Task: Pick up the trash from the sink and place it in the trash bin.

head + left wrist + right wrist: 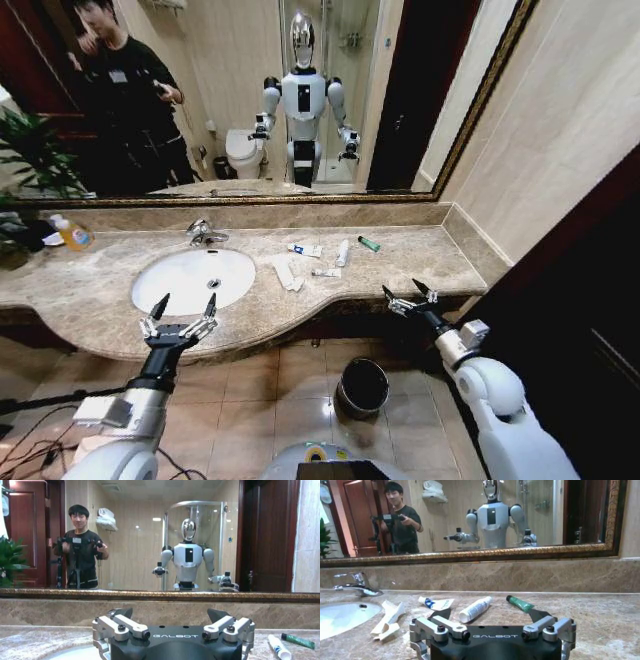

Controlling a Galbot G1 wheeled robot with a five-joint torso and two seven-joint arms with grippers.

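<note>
The white oval sink (180, 285) is set in a beige marble counter. The trash lies on the counter to its right, not in the basin: a crumpled paper strip (288, 273) (387, 619), a flattened tube (305, 249) (435, 603), a white tube (342, 252) (475, 608), a small sachet (325, 272) and a green piece (369, 243) (520, 603). The dark round trash bin (362, 385) stands on the floor below the counter. My left gripper (180, 310) (169, 612) is open at the sink's front rim. My right gripper (408, 296) (490, 614) is open at the counter's front edge, right of the trash.
A chrome tap (205, 235) (355, 585) stands behind the basin. A yellow-orange bottle (73, 234) sits far left by a plant. A framed mirror runs along the back wall. A side wall closes the counter on the right. The floor is tiled.
</note>
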